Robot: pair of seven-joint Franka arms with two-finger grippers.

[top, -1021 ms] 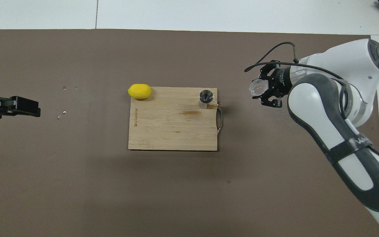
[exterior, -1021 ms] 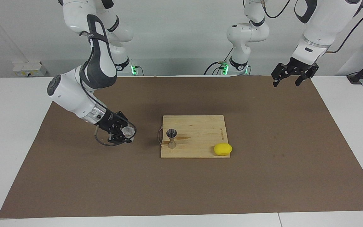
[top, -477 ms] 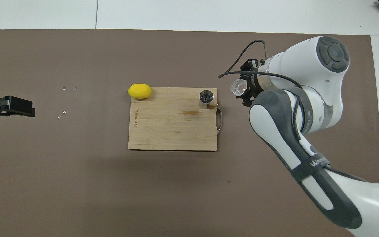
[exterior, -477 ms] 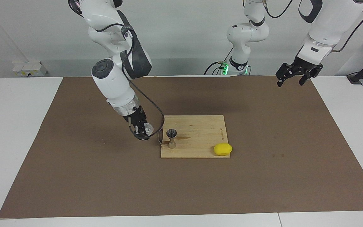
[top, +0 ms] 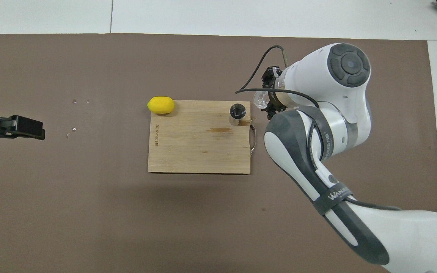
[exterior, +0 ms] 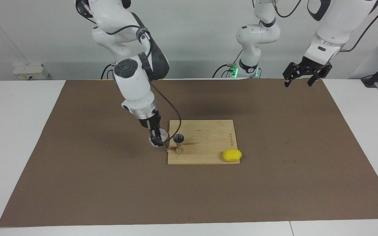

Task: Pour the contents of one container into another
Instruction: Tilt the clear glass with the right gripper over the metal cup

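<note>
The right gripper point(exterior: 157, 137) grasps the small clear glass cup point(exterior: 161, 134) (tipped), at nine o'clock of the shiny steel hourglass jigger point(exterior: 178, 143) standing on the bamboo cutting board point(exterior: 208, 141). A yellow lemon point(exterior: 232, 155) sits at four o'clock. The left gripper point(exterior: 304, 76) waits, spread wide.

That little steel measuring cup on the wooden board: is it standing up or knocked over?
Standing upright. The measuring cup rests on its lower cone on the board, open mouth facing up.

cup point(exterior: 160, 135): clear glass | jigger point(exterior: 178, 143): shiny steel | board point(exterior: 208, 137): pale wood | mat point(exterior: 274, 164): matt brown
</note>
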